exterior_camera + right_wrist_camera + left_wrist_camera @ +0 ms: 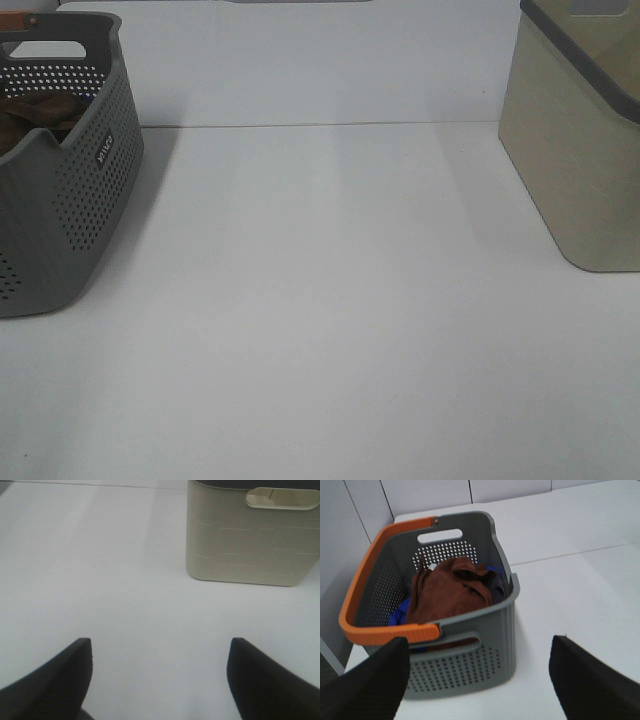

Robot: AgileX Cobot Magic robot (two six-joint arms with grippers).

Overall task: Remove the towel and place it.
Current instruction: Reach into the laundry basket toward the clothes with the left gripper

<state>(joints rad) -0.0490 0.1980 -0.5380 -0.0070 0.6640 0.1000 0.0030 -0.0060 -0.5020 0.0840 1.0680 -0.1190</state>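
a beige bin [578, 150] stands at right. the towel [450, 592] lies crumpled in the grey basket [80, 220] at left, against a blue cloth [399, 614], long axis unreadable. left gripper [480, 647] and right gripper [159, 647] hold nothing, fingers spread wide.

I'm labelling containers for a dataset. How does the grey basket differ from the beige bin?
The grey basket has perforated walls; the beige bin has solid walls with faint panel lines. The basket's rim is partly orange, the bin's dark grey. The basket holds a brown towel over a blue cloth; the bin's inside is out of view. Both stand upright on the white table and have cut-out handle slots.
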